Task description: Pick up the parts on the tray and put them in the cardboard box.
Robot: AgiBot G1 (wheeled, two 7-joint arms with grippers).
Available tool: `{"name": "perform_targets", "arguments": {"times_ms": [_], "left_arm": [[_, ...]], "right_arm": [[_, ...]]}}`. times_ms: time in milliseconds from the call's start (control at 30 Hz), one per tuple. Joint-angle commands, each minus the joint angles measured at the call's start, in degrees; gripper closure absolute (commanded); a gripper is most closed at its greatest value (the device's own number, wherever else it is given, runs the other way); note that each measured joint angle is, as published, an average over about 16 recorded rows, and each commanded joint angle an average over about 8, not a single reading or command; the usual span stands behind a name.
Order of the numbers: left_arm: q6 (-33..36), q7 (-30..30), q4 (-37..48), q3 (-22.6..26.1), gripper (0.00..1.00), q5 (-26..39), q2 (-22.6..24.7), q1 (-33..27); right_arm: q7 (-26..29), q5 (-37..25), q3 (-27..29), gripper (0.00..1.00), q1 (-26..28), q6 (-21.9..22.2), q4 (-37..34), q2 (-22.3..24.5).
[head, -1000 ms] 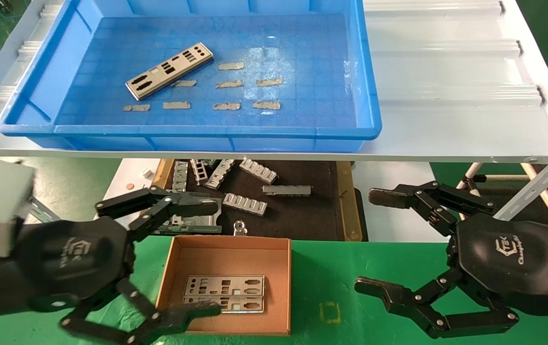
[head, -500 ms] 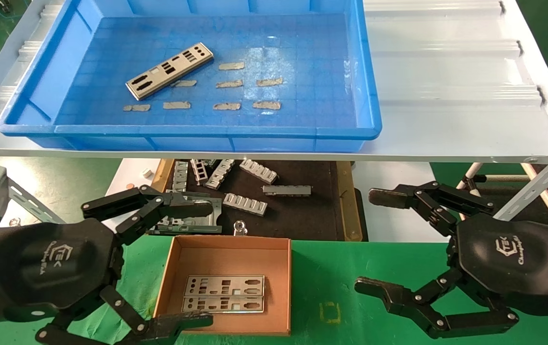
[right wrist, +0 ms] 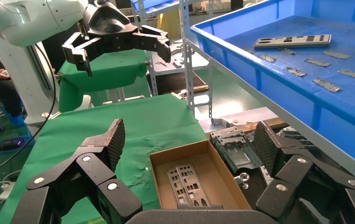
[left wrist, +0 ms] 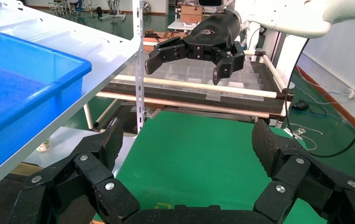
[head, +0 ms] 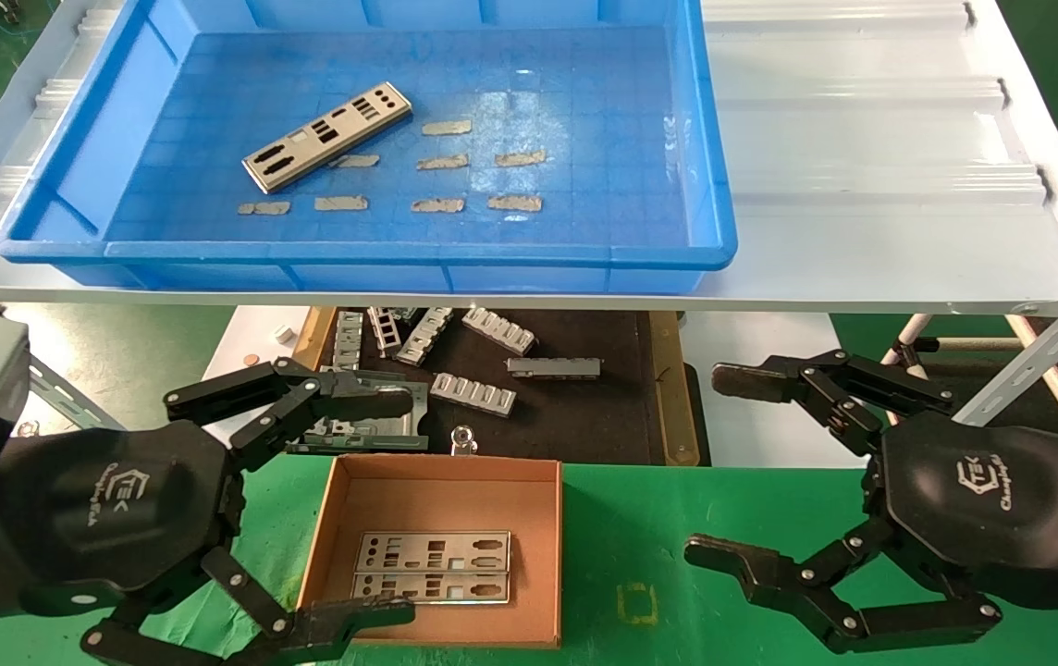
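- A large blue tray is sitting on a white shelf, and it is serving as the landmark for everything below.
- One silver punched metal plate is lying flat and askew on the tray's gridded floor, toward the tray's left half.
- Small grey tape scraps are lying scattered just beside the plate, toward the tray's middle; they are not parts to collect.
- Below the tray's front rim, an open cardboard box is resting on a green mat, and two plates are lying flat inside it, side by side.
- Between the tray and the box, ribbed grey brackets are lying on a dark mat.
- The left gripper is hovering over the box's left edge, well below the tray, with its fingers spread wide and nothing between them.
- The right gripper is waiting below the tray's right front corner, also spread wide and empty.
- The plate is looking thin, stiff and light, with a smooth, likely slippery face.
- Because it is lying flush on the floor, pinching across its narrow width near the middle, at the long edges, seems the safest hold.
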Motion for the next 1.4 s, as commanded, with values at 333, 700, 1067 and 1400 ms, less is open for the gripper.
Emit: {"name": "perform_targets", "arguments": {"times_ms": [333,700,1067,1400], "left_arm": [[-0.06,0.07,0.18,0.20,0.00,0.09,0.06,-0.10],[-0.10,0.11,0.23,0.26,0.00,0.14,0.10,-0.14],[-0.10,0.15,0.27,0.30,0.00,0.16,0.12,-0.17],[-0.10,0.15,0.30,0.33,0.00,0.16,0.13,-0.18]], "right_arm": [[0.00,0.00,0.00,0.00,0.00,0.00,0.00,0.00],[0.00,0.00,0.00,0.00,0.00,0.00,0.00,0.00],[0.00,0.00,0.00,0.00,0.00,0.00,0.00,0.00],[0.00,0.00,0.00,0.00,0.00,0.00,0.00,0.00]]}}
